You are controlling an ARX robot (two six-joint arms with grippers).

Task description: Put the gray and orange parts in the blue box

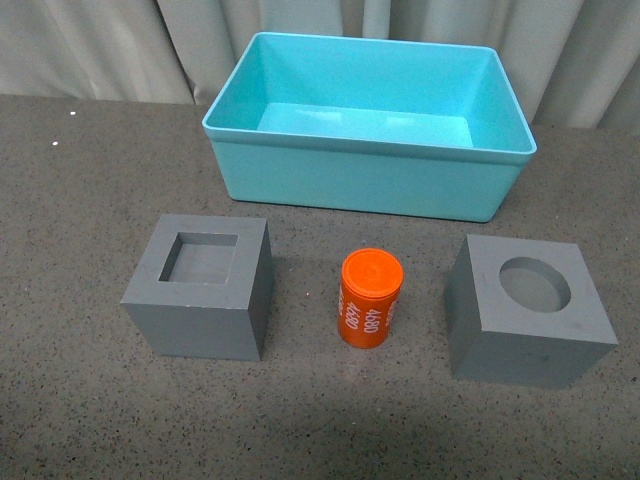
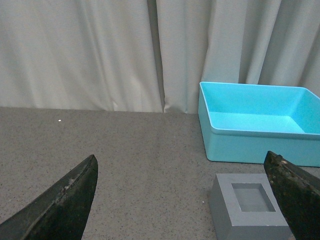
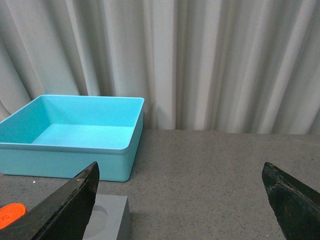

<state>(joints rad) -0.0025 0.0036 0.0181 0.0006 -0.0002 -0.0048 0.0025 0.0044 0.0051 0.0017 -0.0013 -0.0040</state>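
In the front view a gray cube with a square recess [image 1: 205, 288] stands at the left. An orange cylinder with white digits [image 1: 370, 298] stands in the middle. A gray cube with a round recess [image 1: 527, 311] stands at the right. The turquoise bin [image 1: 360, 178] sits behind them, empty. Neither arm shows in the front view. My left gripper [image 2: 182, 165] is open and empty, with the square-recess cube [image 2: 250, 207] beside one finger and the bin [image 2: 250, 145] beyond. My right gripper [image 3: 180, 167] is open and empty, with the round-recess cube [image 3: 107, 220], the cylinder's top [image 3: 10, 214] and the bin [image 3: 65, 162] to one side.
The things stand on a dark gray speckled tabletop [image 1: 90, 180]. A pale pleated curtain [image 1: 110, 45] hangs behind the bin across the whole back.
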